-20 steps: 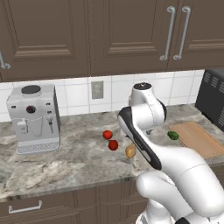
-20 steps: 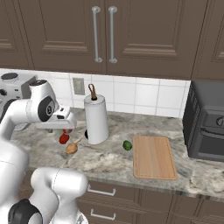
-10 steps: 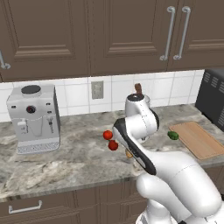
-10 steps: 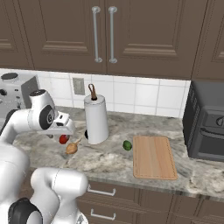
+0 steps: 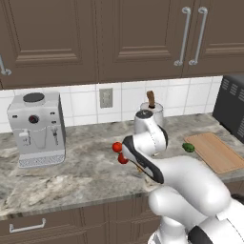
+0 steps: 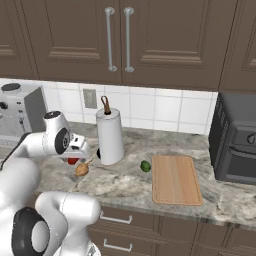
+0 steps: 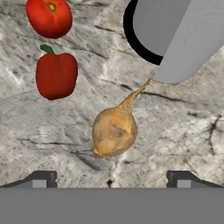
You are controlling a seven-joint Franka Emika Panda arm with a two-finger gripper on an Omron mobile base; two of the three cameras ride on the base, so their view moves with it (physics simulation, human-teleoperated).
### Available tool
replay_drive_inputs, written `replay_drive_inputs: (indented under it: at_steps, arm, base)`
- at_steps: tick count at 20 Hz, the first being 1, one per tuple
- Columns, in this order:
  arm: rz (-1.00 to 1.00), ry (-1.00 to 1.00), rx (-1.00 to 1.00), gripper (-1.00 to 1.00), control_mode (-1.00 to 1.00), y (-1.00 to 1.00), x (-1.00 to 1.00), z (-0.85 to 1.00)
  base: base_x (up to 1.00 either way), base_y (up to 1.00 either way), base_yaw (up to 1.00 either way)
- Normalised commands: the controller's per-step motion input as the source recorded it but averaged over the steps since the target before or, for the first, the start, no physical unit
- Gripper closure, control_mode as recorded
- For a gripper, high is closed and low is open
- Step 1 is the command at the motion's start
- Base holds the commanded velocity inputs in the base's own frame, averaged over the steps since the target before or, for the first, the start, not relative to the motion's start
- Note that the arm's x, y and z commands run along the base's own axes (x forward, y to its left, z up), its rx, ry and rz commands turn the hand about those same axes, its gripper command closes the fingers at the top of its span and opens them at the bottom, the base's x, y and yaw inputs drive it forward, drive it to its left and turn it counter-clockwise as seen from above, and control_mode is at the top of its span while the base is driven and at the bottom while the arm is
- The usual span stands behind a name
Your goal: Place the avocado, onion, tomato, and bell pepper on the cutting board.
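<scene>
Onion [image 6: 82, 169] is approached as the first pick, judging by how the arm has swung: in the left base view the arm, upright a second ago, is now folded down and forward over the counter [image 5: 71, 176], so that the bulb seen earlier beside the two red items is hidden behind it; the tomato [image 5: 116, 147] and the bell pepper [image 5: 123, 159] remain visible just left of the arm, and the avocado [image 5: 188, 147] lies at the far left corner of the cutting board [image 5: 217, 151], which is still bare. In the right base view the hand has been lowered toward the counter, just left of the paper towel roll [image 6: 110, 135]; the onion sits below and right of the hand, not yet touched, and the avocado [image 6: 145, 166] rests just left of the cutting board [image 6: 175, 179]. In the hand view the gripper [image 7: 112, 179] is spread wide and holds nothing, and the onion [image 7: 114, 131] is centred between the tips: tan-yellow, rounded, lying on its side, its thin stem pointing toward the roll's dark base.
</scene>
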Motion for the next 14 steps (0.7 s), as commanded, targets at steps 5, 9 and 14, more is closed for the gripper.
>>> replay_drive_inputs:
  at_steps: [5,9,14]
  arm:
    - [0.0,0.07,0.0,-1.0,-1.0,0.0,0.19,-0.36]
    - [-0.01,0.03,0.0,-1.0,-1.0,0.0,0.0,-0.33]
    - [-0.04,0.04,0.0,-1.0,-1.0,0.0,0.0,-0.3]
  base:
    - [0.0,0.0,0.0]
    - [0.0,0.0,0.0]
    - [0.0,0.0,0.0]
